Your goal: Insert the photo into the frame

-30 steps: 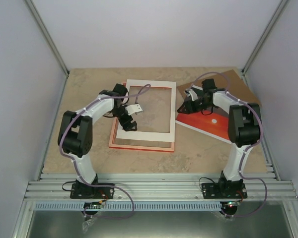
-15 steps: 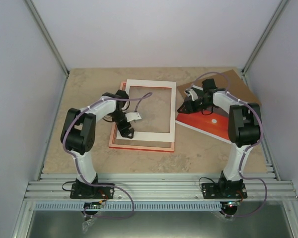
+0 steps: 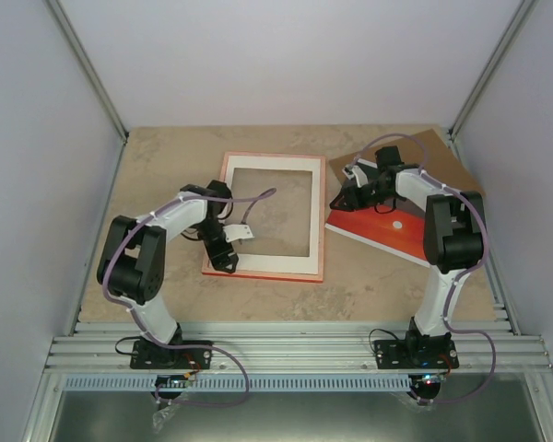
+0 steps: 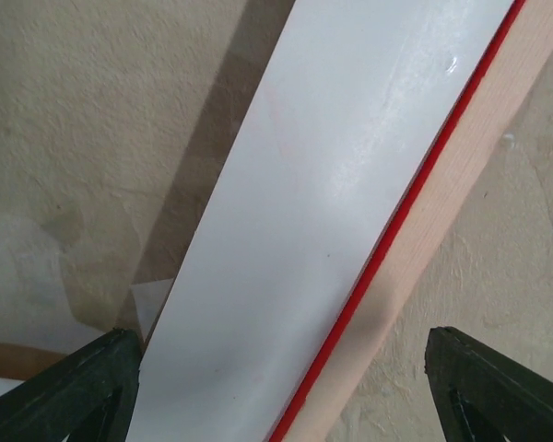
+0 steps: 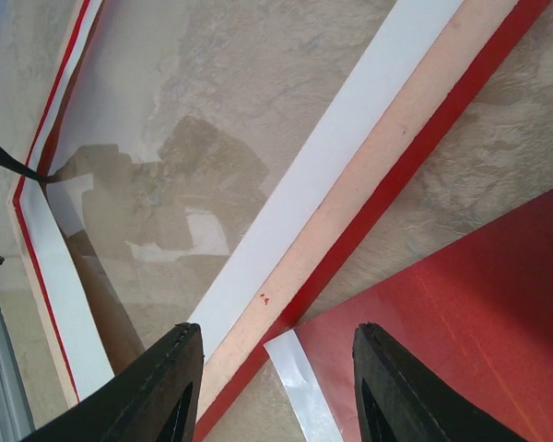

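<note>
The frame [image 3: 263, 275] lies back up in the middle of the table, pale orange-pink, with a white mat [image 3: 269, 264] squared inside it. My left gripper [image 3: 225, 258] is open and empty, low over the frame's near-left corner. In the left wrist view its jaws [image 4: 281, 410] straddle the white mat [image 4: 323, 212] and the pale frame rail [image 4: 470, 157]. The photo [image 3: 392, 230] lies picture up to the right of the frame. My right gripper [image 3: 347, 197] is open and empty above the photo's left corner. In the right wrist view its jaws [image 5: 276, 387] straddle the photo's white-bordered corner [image 5: 300, 378] and the frame rail [image 5: 350, 212].
A brown cardboard backing board [image 3: 433, 161] lies under and behind the photo at the back right. A clear pane in the frame reflects the arm [image 5: 194, 175]. Grey walls close in the table on three sides, and a metal rail runs along the near edge.
The white mat, earlier skewed up and to the right over the frame, now sits squared inside it. My left gripper has moved toward the frame's near-left corner. The right arm has not moved.
</note>
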`<action>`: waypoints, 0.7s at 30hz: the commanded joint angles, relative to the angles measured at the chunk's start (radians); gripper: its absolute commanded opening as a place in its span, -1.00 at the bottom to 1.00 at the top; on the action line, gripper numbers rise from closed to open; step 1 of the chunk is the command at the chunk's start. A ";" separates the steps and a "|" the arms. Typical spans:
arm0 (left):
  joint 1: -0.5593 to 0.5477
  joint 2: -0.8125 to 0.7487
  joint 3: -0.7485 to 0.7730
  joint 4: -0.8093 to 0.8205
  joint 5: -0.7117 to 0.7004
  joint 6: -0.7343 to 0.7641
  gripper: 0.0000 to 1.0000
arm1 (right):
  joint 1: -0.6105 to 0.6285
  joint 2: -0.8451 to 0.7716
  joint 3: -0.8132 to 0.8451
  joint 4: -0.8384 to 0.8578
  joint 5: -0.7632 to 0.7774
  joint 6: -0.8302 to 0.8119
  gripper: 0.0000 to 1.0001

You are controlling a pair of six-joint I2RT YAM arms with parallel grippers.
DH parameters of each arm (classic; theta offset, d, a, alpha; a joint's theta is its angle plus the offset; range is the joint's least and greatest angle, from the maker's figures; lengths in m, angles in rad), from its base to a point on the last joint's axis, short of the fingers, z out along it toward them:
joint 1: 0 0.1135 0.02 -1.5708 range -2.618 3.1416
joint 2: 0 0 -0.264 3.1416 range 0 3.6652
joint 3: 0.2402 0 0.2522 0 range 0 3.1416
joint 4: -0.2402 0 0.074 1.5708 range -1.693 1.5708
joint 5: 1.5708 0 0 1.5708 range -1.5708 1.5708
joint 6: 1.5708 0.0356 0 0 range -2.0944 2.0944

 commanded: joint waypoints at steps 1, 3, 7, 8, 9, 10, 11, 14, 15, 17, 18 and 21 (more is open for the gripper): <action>0.008 -0.043 -0.036 -0.008 -0.036 0.020 0.72 | -0.003 0.007 0.007 -0.001 -0.013 -0.009 -0.07; 0.012 -0.057 -0.050 0.009 -0.053 0.017 0.72 | -0.002 0.008 0.007 0.001 -0.012 -0.010 -0.07; 0.012 -0.074 -0.035 0.039 -0.044 -0.003 0.79 | -0.002 0.005 0.008 0.006 -0.015 -0.008 -0.07; 0.012 -0.075 -0.025 0.043 -0.041 -0.010 0.79 | -0.002 0.004 0.008 0.006 -0.016 -0.009 -0.07; 0.012 -0.078 -0.014 0.042 -0.030 -0.014 0.79 | -0.002 0.004 0.009 0.003 -0.016 -0.013 -0.08; 0.012 -0.088 -0.006 0.044 -0.018 -0.015 0.81 | -0.002 0.001 0.012 0.000 -0.016 -0.018 -0.08; 0.012 -0.104 0.001 0.048 0.002 -0.015 0.84 | -0.002 -0.004 0.015 -0.007 -0.012 -0.027 -0.08; 0.012 -0.173 0.018 0.086 0.053 -0.062 0.97 | -0.006 -0.048 0.030 -0.027 0.021 -0.073 -0.07; 0.011 -0.195 0.029 0.114 0.070 -0.104 0.98 | -0.012 -0.069 0.033 -0.036 0.044 -0.096 -0.07; 0.004 -0.225 0.054 0.214 0.112 -0.223 0.99 | -0.035 -0.119 0.043 -0.057 0.099 -0.146 -0.03; -0.012 -0.234 0.069 0.265 0.126 -0.290 0.99 | -0.056 -0.145 0.049 -0.080 0.120 -0.170 -0.01; -0.089 -0.206 0.132 0.407 0.143 -0.495 0.99 | -0.127 -0.185 0.064 -0.171 0.136 -0.234 0.04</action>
